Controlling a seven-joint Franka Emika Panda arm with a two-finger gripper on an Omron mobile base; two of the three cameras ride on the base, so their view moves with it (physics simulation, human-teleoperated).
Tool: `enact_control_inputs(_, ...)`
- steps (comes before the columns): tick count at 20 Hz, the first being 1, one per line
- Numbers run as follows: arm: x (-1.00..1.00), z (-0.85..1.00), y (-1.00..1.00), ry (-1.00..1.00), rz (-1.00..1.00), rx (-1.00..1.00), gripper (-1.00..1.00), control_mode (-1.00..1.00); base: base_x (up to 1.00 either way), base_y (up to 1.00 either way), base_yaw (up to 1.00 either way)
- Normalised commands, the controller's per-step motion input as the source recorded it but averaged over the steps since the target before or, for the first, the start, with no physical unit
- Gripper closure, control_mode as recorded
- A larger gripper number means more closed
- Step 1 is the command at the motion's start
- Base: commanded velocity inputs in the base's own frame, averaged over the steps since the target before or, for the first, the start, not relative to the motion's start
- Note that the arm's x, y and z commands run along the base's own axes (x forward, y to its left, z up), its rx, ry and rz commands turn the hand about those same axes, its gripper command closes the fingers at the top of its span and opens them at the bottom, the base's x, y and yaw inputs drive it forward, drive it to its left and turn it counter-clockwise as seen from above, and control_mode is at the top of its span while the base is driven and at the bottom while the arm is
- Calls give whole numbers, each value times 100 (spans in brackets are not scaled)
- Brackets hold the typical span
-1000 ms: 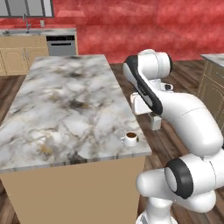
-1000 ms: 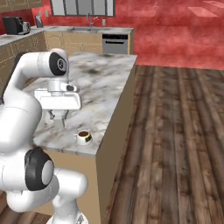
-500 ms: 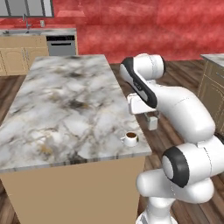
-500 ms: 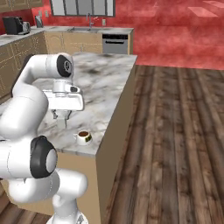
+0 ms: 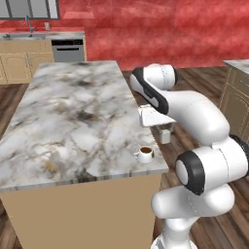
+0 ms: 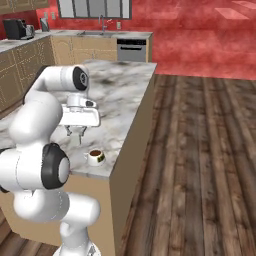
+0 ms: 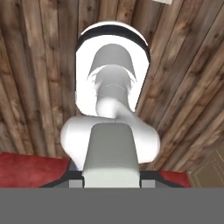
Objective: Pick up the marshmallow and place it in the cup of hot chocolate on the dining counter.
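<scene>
No brand, label or other writing is showing clearly enough to read anywhere in the kitchen. The dining counter [image 5: 73, 121] is stretching away from the robot, its white-grey marble top veined in dark grey and brown sitting over plain tan sides. The cup of hot chocolate [image 5: 145, 154] is sitting on the near corner of that top, close to the edge, its handle pointing toward the middle of the counter. The gripper [image 5: 165, 135] is hanging at the counter's near end, near the cup but apart from it, pointing down; from the right base view it [image 6: 75, 132] is showing two short fingers with a small gap between them, though I cannot tell whether it is holding anything or how wide it is standing. Dark wooden floor planks [image 6: 200, 150] are running around the counter, a red wall [image 5: 170, 29] is closing the far side, and tan cabinets with a sink [image 6: 100, 34] and a dishwasher [image 5: 68, 49] are lining the back.
</scene>
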Motion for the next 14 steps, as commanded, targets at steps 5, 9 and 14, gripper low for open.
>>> enact_control_inputs(5,10,-23,1,-5,0,-1,100,-100,0,0,0)
enact_control_inputs(9,11,-39,0,-10,0,0,100,-100,0,0,0)
enact_control_inputs(14,20,-23,0,-4,0,0,100,-100,0,0,0)
